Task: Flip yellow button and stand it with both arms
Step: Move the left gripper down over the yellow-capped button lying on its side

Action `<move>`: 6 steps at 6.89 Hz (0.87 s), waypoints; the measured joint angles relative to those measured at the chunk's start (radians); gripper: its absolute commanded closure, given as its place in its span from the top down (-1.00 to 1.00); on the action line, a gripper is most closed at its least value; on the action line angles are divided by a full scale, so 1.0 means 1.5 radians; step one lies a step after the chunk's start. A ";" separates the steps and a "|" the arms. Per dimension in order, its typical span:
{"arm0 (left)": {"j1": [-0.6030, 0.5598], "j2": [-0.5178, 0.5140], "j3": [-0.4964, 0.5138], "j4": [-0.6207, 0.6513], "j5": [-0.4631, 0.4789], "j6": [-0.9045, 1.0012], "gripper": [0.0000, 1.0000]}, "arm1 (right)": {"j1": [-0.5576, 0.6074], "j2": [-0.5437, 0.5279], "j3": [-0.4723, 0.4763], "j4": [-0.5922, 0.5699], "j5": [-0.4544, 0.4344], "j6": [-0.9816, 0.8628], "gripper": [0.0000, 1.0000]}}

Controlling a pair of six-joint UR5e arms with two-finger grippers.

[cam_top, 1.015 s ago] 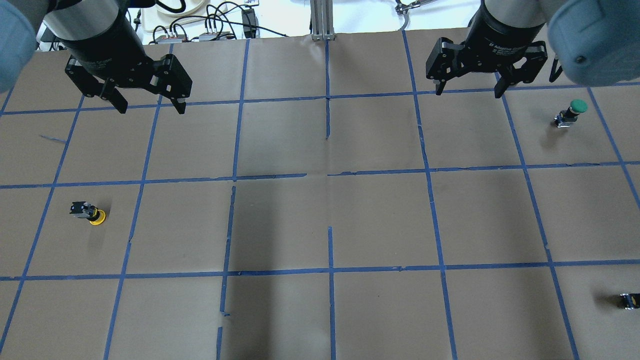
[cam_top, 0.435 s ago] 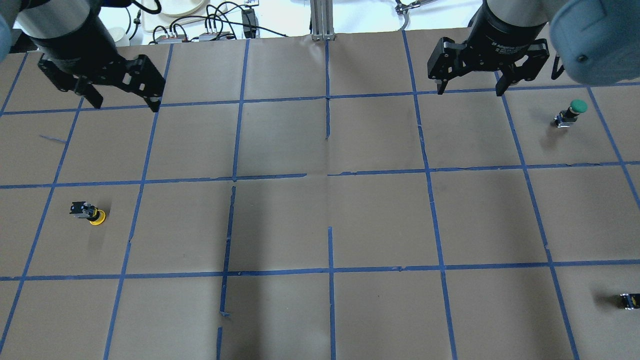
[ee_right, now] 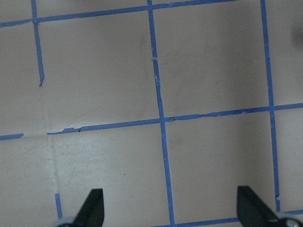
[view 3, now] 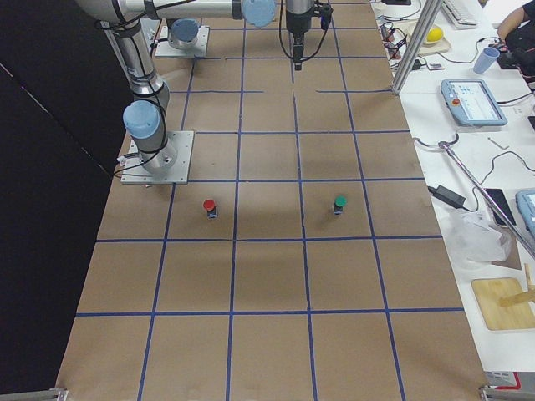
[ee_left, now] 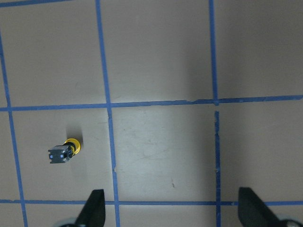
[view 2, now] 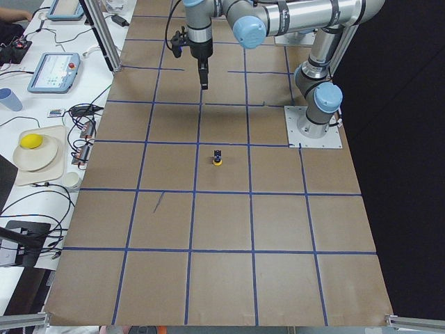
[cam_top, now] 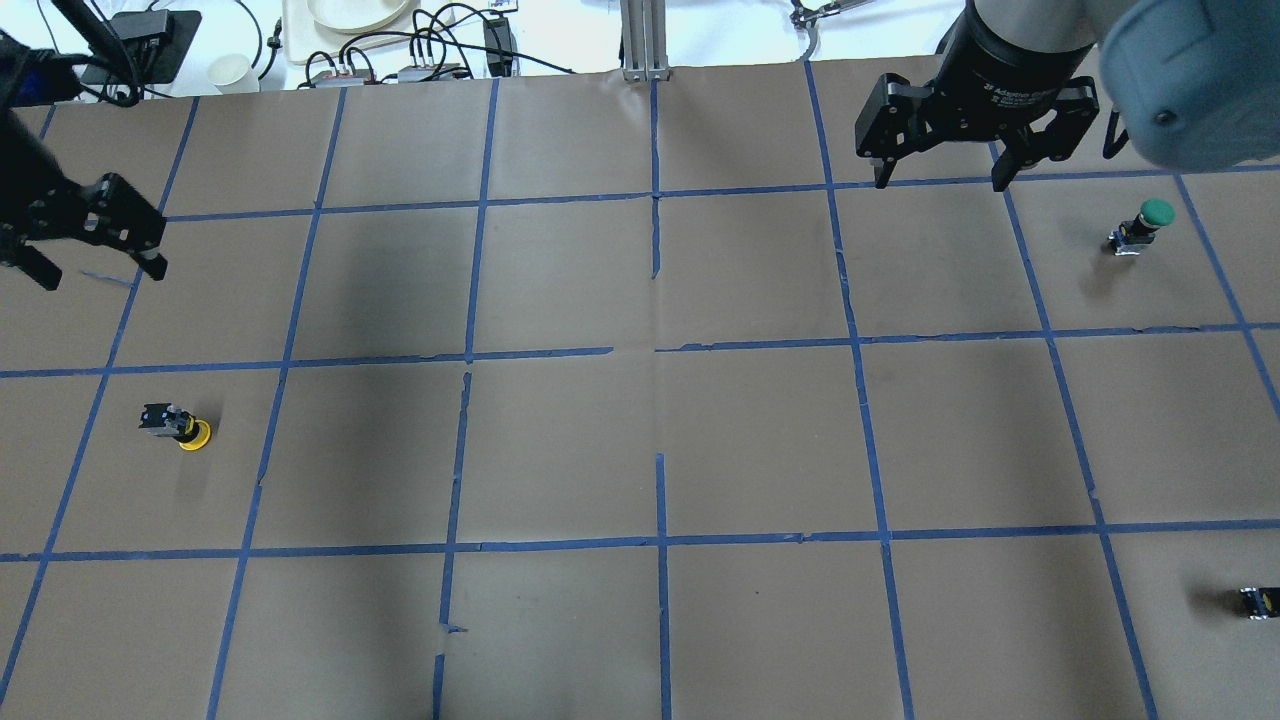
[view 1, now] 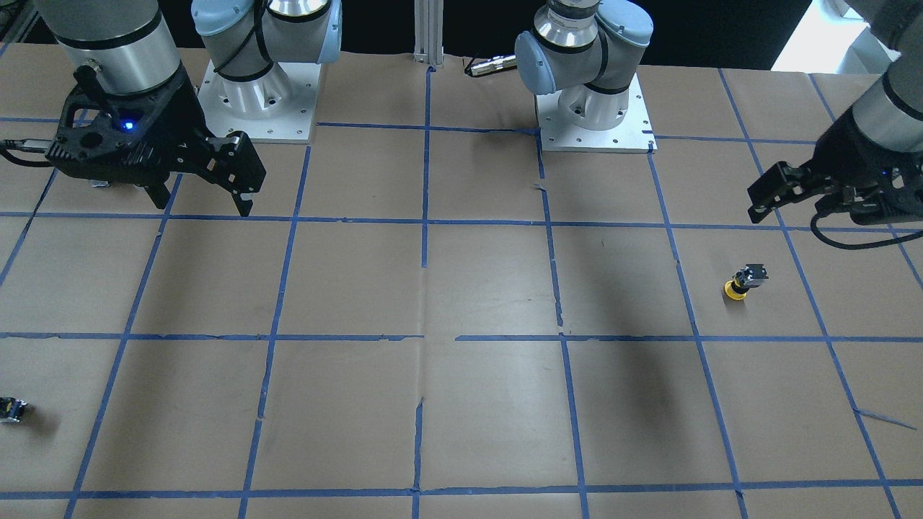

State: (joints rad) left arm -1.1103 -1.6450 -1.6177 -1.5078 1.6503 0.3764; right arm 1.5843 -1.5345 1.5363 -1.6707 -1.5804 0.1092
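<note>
Overhead, your yellow button (cam_top: 178,424) sits on the brown tabletop (cam_top: 560,450), inside a blue-taped square at the left and well apart from both claws. It rests on its yellow cap, with the black collar and grey contact block on top. The left claw (cam_top: 98,268) hangs at the left edge, nearer the white bench, with its fingers spread on nothing. The right claw (cam_top: 940,182) hangs at the upper right, also spread, near a green button (cam_top: 1140,226) that stands cap-up. On the bench you have a pale dish (cam_top: 345,10) and a white cup (cam_top: 232,70); you can't tell their contents here.

From the front, the yellow button leans a little, with the cap low and the block high, near the left claw.

From the left end, the pale dish holds a rounded yellow object (view 2: 30,142), and a blue cup (view 2: 5,99) stands farther along. The yellow button shows yellow below and dark above.

From the right end, a red button (view 3: 209,206) and the green button stand in separate squares.

The left wrist camera puts the yellow button at the lower left, outside the wide-set fingertips (ee_left: 96,208).

The right wrist camera shows its fingertips (ee_right: 94,208) wide apart over tape lines.
</note>
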 measured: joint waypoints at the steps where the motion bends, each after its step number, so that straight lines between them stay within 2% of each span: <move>1: 0.047 -0.031 -0.035 0.068 0.004 0.077 0.99 | 0.000 0.000 0.000 0.001 0.000 0.000 1.00; 4: 0.119 -0.089 -0.163 0.218 -0.002 0.224 0.99 | -0.001 0.001 0.001 0.001 -0.001 0.000 1.00; 6: 0.127 -0.115 -0.260 0.394 -0.008 0.247 0.97 | 0.000 0.000 0.001 0.002 -0.001 0.001 1.00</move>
State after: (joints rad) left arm -0.9202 -1.8169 -2.0072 -0.9166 1.6385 0.7472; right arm 1.5837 -1.5341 1.5386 -1.6679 -1.5816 0.1102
